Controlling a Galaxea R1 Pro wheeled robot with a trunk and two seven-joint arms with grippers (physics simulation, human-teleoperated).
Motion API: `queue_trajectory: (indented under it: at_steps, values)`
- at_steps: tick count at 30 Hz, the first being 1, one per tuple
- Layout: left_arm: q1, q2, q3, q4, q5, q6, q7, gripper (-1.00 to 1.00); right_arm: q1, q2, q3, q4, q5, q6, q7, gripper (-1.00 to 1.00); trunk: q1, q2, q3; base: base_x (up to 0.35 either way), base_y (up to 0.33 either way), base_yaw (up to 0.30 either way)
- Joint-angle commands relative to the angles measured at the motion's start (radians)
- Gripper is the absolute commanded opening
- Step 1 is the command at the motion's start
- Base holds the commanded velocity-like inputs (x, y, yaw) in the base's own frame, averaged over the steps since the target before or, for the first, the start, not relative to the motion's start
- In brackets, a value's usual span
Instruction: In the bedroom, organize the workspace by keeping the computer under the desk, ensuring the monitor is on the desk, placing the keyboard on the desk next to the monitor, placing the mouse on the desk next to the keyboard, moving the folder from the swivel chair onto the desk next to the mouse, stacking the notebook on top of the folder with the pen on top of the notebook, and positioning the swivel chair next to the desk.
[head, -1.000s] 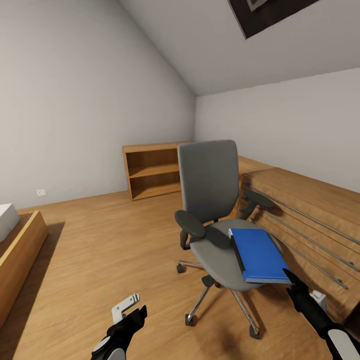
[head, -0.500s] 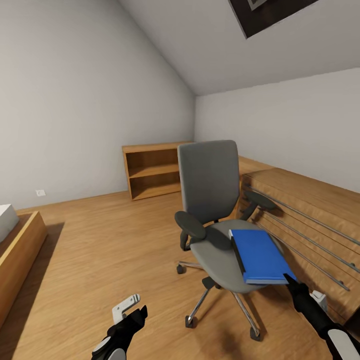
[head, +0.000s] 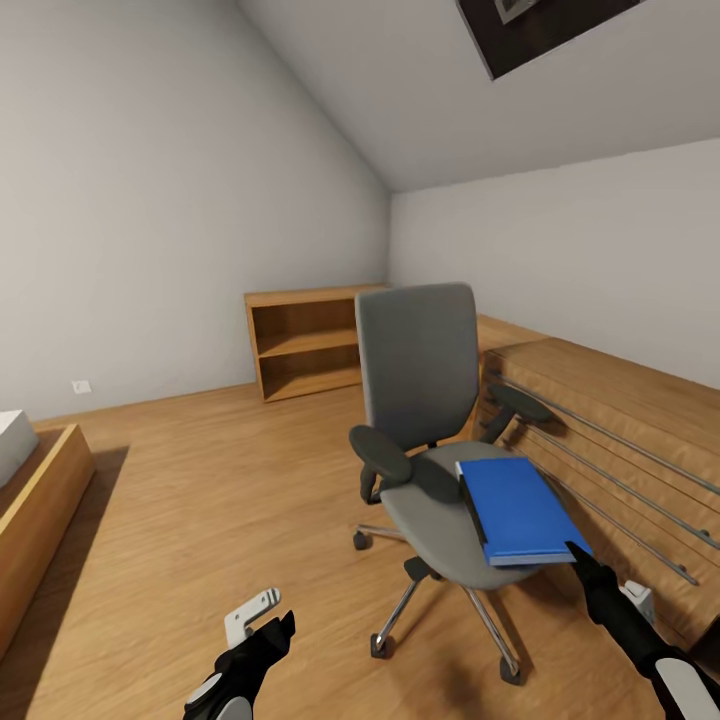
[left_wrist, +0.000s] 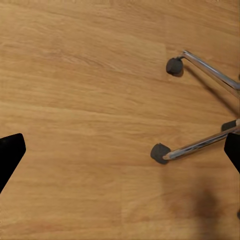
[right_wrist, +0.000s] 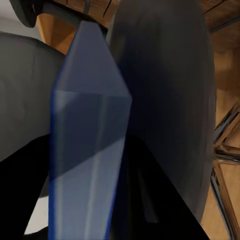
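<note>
Bright blue and flat, the folder lies on the grey seat of the swivel chair, toward the seat's front edge on the side nearest the low wooden cabinet, with one corner overhanging. It looks thin, stiff and light, with a smooth cover that may slide, so the overhanging near corner or edge is the likely place to take it, one finger above and one below. The right gripper is at that corner; in the right wrist view the folder's edge runs between dark fingers set on either side, though whether they already pinch it I cannot tell. The chair's round armrest and upright back stand beyond the folder and should not hinder a lift toward the robot. The left gripper hangs low over the wooden floor beside the chair's chrome legs, its fingers spread, holding nothing. A wooden bookshelf stands behind the chair against the wall.
</note>
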Motion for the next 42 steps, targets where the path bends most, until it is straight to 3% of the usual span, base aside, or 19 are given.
queue_trajectory:
  at_steps: [1,18,21,25,30,32,38,39,42]
  values:
    - [-0.001,0.001,-0.002,-0.002,0.002,0.003,0.007,1.00,-0.001,0.000,-0.003,0.000,-0.007,0.009,0.001,-1.00,-0.004,0.007,0.002,0.000,0.000,0.000]
    - [-0.001,0.001,0.001,0.003,0.008,0.003,0.009,1.00,0.001,0.008,-0.004,-0.119,-0.006,0.008,0.010,-1.00,-0.069,0.126,0.055,0.000,0.000,0.000]
    - [-0.001,-0.002,0.002,0.023,0.005,0.003,0.009,1.00,0.002,0.021,-0.003,-0.184,0.001,0.007,0.012,-1.00,-0.081,0.147,0.065,0.000,0.000,0.000]
    - [-0.001,-0.004,0.002,0.027,0.005,0.003,0.010,1.00,0.004,0.052,-0.003,-0.248,0.060,0.007,0.044,-1.00,-0.096,0.175,0.077,0.000,0.000,0.000]
    - [-0.001,-0.005,0.002,0.029,0.003,0.003,0.010,1.00,0.005,0.097,-0.005,-0.302,0.207,-0.031,0.111,-1.00,-0.115,0.210,0.093,-0.109,0.000,0.000]
    - [-0.001,-0.005,0.002,0.029,0.003,0.003,0.010,1.00,0.005,0.101,-0.004,-0.308,0.235,-0.064,0.119,-1.00,-0.123,0.224,0.099,-0.264,0.000,0.000]
    - [-0.001,-0.005,0.002,0.029,0.002,0.003,0.010,1.00,0.005,0.111,-0.004,-0.314,0.264,-0.144,0.122,-1.00,-0.146,0.266,0.118,-0.253,0.000,0.000]
    - [-0.001,-0.005,0.002,0.029,0.003,0.003,0.010,1.00,0.005,0.135,-0.005,-0.330,0.268,-0.155,0.121,-1.00,-0.150,0.273,0.121,-0.053,0.000,0.000]
    - [-0.001,-0.005,0.002,0.029,0.003,0.003,0.009,1.00,0.007,0.167,-0.006,-0.367,0.270,-0.160,0.119,-1.00,-0.161,0.294,0.131,-0.033,0.000,0.000]
